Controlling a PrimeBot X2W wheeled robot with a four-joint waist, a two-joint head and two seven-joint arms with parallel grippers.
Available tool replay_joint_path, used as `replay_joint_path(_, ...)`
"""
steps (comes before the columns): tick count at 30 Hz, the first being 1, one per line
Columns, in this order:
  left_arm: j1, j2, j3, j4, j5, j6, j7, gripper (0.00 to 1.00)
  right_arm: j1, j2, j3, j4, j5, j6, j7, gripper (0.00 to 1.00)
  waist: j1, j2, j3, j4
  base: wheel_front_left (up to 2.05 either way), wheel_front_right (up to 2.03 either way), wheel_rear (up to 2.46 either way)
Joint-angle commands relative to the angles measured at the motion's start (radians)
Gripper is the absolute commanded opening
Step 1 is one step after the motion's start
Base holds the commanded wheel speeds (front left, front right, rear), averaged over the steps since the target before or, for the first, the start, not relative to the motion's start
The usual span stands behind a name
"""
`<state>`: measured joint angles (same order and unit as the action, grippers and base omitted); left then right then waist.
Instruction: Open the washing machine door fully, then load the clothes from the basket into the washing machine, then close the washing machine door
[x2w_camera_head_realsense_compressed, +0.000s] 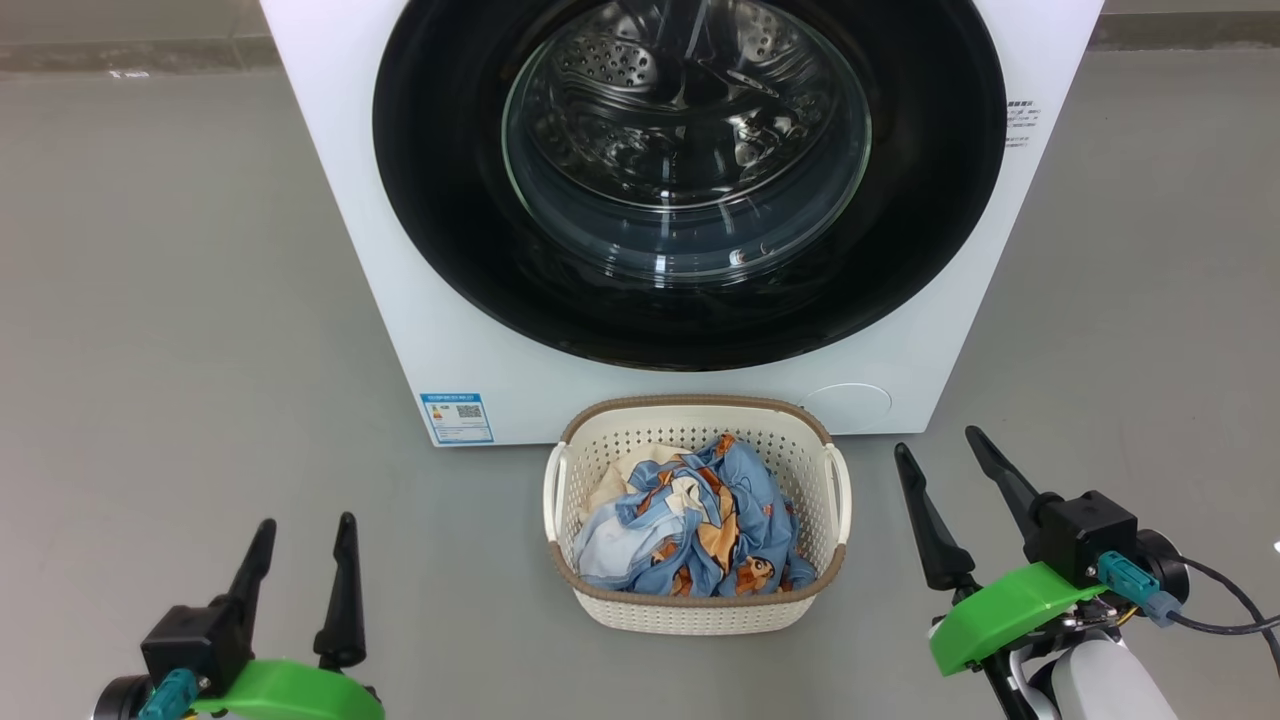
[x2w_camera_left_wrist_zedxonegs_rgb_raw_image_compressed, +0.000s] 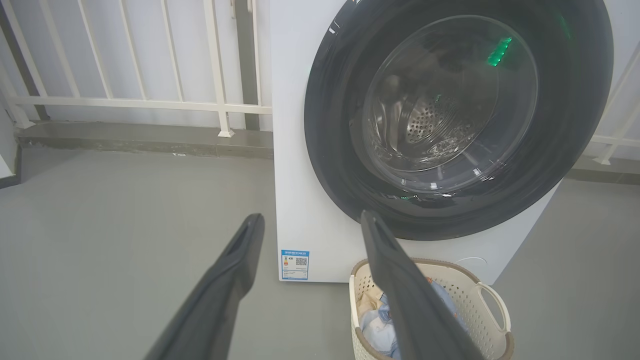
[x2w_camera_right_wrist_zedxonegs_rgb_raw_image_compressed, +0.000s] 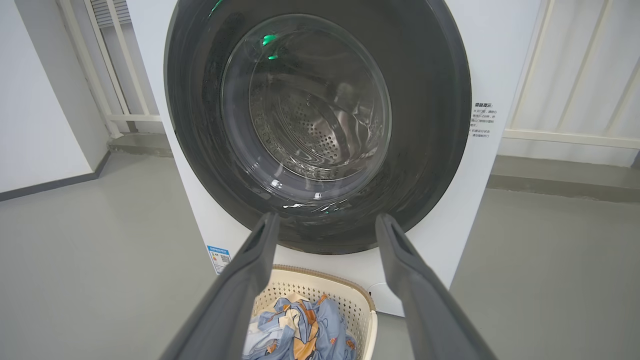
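Note:
The white washing machine (x2w_camera_head_realsense_compressed: 420, 250) stands ahead on the grey floor. Its round door (x2w_camera_head_realsense_compressed: 440, 180), black-rimmed with a glass bowl, lies flush against the front, shut. The door (x2w_camera_left_wrist_zedxonegs_rgb_raw_image_compressed: 330, 125) fills the upper right of the left wrist view and the door (x2w_camera_right_wrist_zedxonegs_rgb_raw_image_compressed: 430, 125) the middle of the right wrist view. The cream basket (x2w_camera_head_realsense_compressed: 690, 605) sits on the floor before the machine, holding blue printed clothes (x2w_camera_head_realsense_compressed: 700, 530). My left gripper (x2w_camera_head_realsense_compressed: 305, 535) hovers open at lower left of the basket, empty. To the basket's right, my right gripper (x2w_camera_head_realsense_compressed: 940, 445) is open and empty as well.
A blue label sticker (x2w_camera_head_realsense_compressed: 457, 417) marks the machine's lower left corner. White railings (x2w_camera_left_wrist_zedxonegs_rgb_raw_image_compressed: 150, 105) and a low kerb run behind the machine. A white wall (x2w_camera_right_wrist_zedxonegs_rgb_raw_image_compressed: 35, 100) stands at its left side. Open grey floor lies on both sides.

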<state>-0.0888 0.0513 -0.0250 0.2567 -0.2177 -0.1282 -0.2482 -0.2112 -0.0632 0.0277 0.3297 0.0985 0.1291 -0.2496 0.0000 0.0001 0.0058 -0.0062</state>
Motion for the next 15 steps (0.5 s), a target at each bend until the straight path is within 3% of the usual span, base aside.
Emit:
replay_joint_path(1, -0.051, 0.016, 0.034, -0.023, 0.002, -0.002, -0.014, 1.00, -0.035, 0.005, 0.023, -0.029, 0.000, 0.002, -0.012, 1.00, 0.0000, -0.0001, 0.000, 0.000, 0.00, 0.00, 0.00)
replay_joint_path(15, -0.055, 0.020, 0.037, -0.022, 0.000, -0.002, -0.014, 1.00, -0.036, 0.008, 0.028, -0.028, 0.005, 0.002, -0.012, 1.00, 0.0000, -0.0001, 0.001, 0.001, 0.00, 0.00, 0.00)
